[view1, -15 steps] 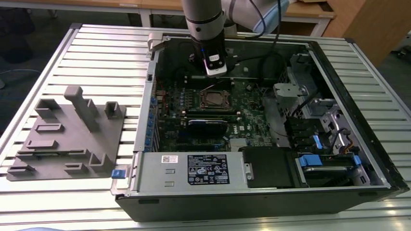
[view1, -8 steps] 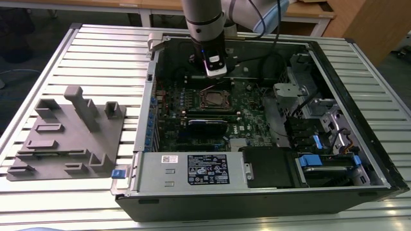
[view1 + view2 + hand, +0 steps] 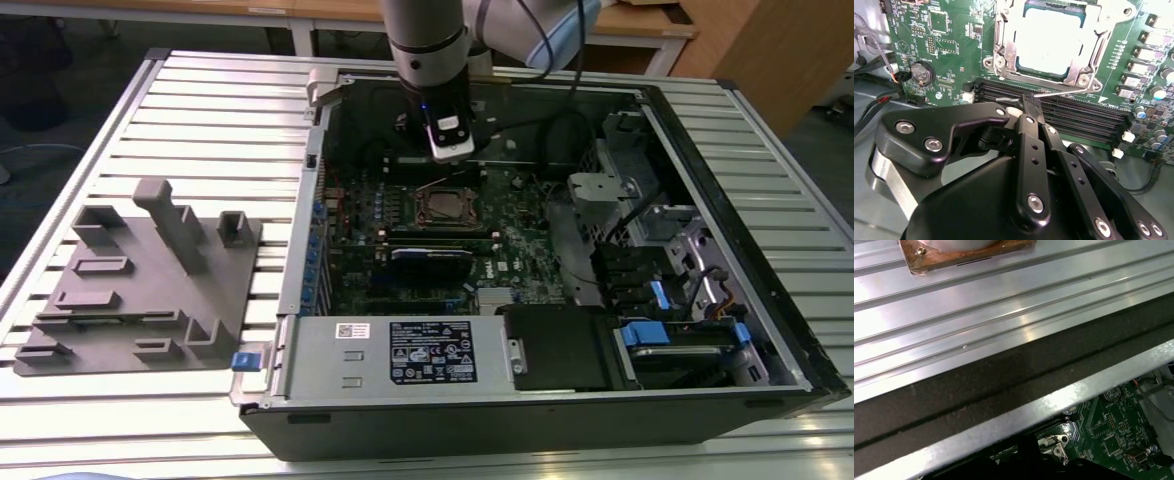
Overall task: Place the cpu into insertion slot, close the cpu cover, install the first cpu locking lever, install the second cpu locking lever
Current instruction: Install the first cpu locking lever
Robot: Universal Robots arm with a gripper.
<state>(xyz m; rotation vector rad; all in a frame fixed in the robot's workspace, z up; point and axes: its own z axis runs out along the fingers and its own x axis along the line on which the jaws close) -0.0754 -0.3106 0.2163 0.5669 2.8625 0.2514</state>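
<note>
One cpu (image 3: 1054, 42) sits seated in the insertion slot (image 3: 1004, 55); cpu cover (image 3: 1084, 72) looks closed. Your gripper (image 3: 1026, 107), pressed together, touches a locking lever (image 3: 1064, 91): first-lever step, needing careful hooking.

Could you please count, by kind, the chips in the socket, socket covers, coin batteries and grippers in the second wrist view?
cpu: 1
cpu cover: 1
coin battery: 1
gripper: 1
Total: 4

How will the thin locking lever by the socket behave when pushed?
Probably springy: the locking lever is a thin metal rod, likely flexing and pushing back. Likely slippery: it looks shiny and narrow, so the gripper beside it could slide off.
</note>
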